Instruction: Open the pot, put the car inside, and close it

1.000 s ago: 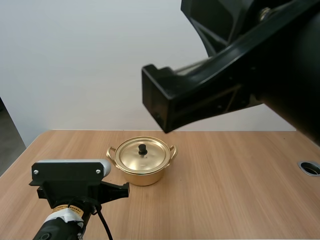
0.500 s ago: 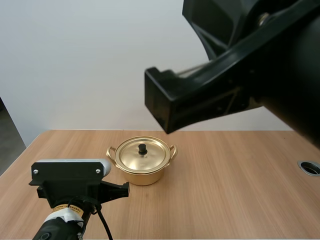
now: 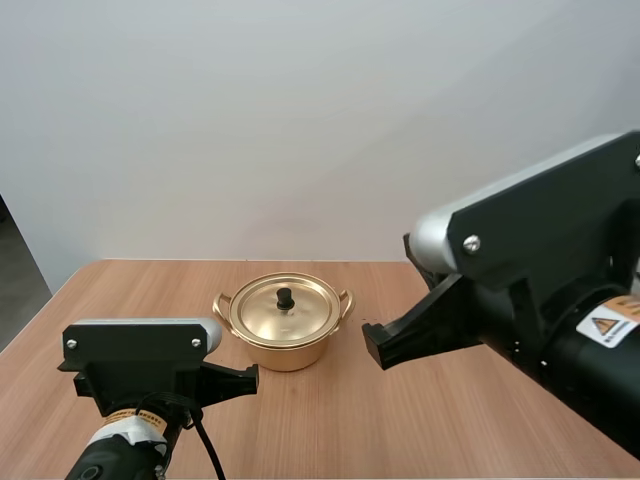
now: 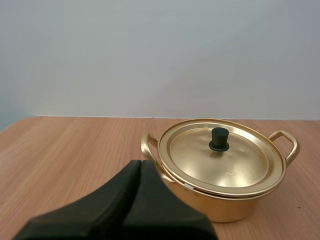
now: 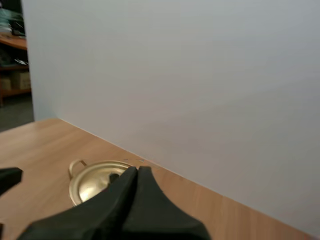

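Observation:
A gold pot [image 3: 286, 330] with two side handles stands mid-table, its lid [image 3: 286, 310] on and topped by a black knob [image 3: 285, 297]. My left gripper [image 3: 248, 379] sits low at the pot's near left, shut, a short gap from the pot's wall. In the left wrist view the fingers lie together as one wedge, left gripper [image 4: 140, 164] just short of the pot [image 4: 220, 170], whose lid [image 4: 222, 156] is seated. My right gripper [image 3: 372, 345] hovers right of the pot, shut; in its wrist view the pot lies beyond the fingers, to the left.
The wooden table [image 3: 440, 420] stretches bare to the right and front of the pot. A round grommet hole [image 3: 620, 336] sits at the table's far right edge. A plain white wall rises behind.
My right arm has swung down from close in front of the camera to the right of the pot. The left arm and the pot have not moved.

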You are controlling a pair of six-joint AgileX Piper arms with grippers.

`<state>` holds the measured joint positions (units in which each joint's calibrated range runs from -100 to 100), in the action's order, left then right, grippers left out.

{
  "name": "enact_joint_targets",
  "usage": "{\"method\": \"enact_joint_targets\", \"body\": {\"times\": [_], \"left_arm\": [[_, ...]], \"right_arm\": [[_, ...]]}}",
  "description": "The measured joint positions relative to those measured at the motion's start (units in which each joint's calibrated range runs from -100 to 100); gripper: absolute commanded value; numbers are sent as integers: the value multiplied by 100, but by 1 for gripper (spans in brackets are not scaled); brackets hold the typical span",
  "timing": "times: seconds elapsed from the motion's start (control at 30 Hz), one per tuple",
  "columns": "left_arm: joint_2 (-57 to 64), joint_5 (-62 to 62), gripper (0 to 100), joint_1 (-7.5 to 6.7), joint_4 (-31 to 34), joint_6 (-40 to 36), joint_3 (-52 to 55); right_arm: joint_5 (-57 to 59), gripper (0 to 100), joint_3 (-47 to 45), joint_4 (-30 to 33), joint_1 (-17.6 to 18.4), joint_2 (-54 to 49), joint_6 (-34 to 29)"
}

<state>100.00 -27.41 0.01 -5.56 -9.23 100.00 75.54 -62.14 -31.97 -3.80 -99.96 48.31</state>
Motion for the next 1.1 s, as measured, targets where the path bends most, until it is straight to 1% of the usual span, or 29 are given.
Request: {"method": "enact_joint_targets", "body": {"times": [0.07,0.2,0.3,0.5,0.7,0.8,0.87,1.1], "left_arm": [[0,0,0,0,0,0,0],[0,0,0,0,0,0,0],[0,0,0,0,0,0,0],[0,0,0,0,0,0,0],[0,0,0,0,0,0,0],[0,0,0,0,0,0,0],[0,0,0,0,0,0,0],[0,0,0,0,0,0,0]], "right_arm": [[-533,0,-424,325,0,0,0],[-1584,0,-1265,758,0,0,0],[-2403,0,-1854,1264,0,-4,0],[-3860,0,-3027,1833,0,-4,0],[-4527,0,-3639,2093,0,-4,0],[-4584,0,-3786,2227,0,-4,0],[-4695,0,-3786,2204,0,-4,0],[-4551,0,-3786,1949,0,-4,0]]}}
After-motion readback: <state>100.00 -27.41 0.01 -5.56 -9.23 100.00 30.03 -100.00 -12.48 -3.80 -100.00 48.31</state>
